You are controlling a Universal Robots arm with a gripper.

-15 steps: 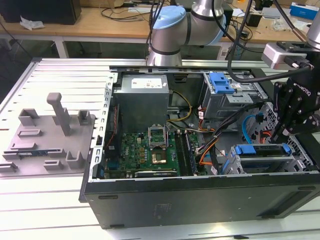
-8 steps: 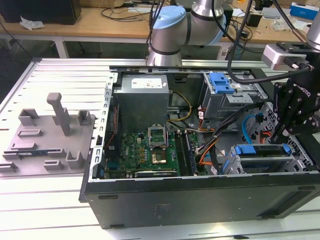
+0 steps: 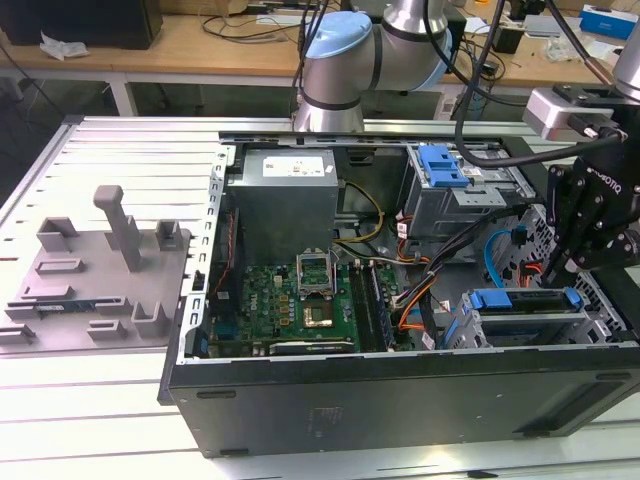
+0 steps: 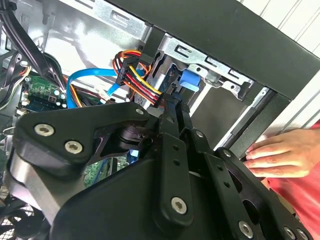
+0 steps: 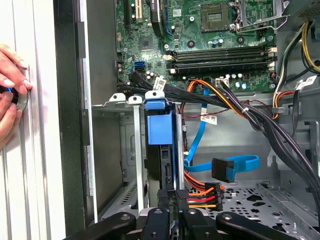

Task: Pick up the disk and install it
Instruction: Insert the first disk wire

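The disk [image 3: 522, 300] lies in the grey metal drive bay [image 3: 600, 318] at the open computer case's front corner, on the exterior view's right. Its bright blue carrier frames it. In the first wrist view the disk [image 5: 159, 122] is seen end-on between the bay's rails. My black gripper [image 3: 552, 272] hangs just above the disk's right end. In both wrist views the gripper [image 4: 175, 102] [image 5: 172, 196] has its fingers drawn together at the disk's rear edge, with that edge between them. The disk's blue carrier tab [image 4: 192, 80] lies just beyond the tips.
A person's hand [image 5: 10, 90] [image 4: 280, 155] rests outside the case wall. A power plug with coloured wires [image 5: 202, 196] and a blue data cable [image 5: 235, 165] hang beside the fingers. A blue latch [image 3: 440, 165] tops the upper cage. A grey fixture plate [image 3: 95, 265] lies left of the case.
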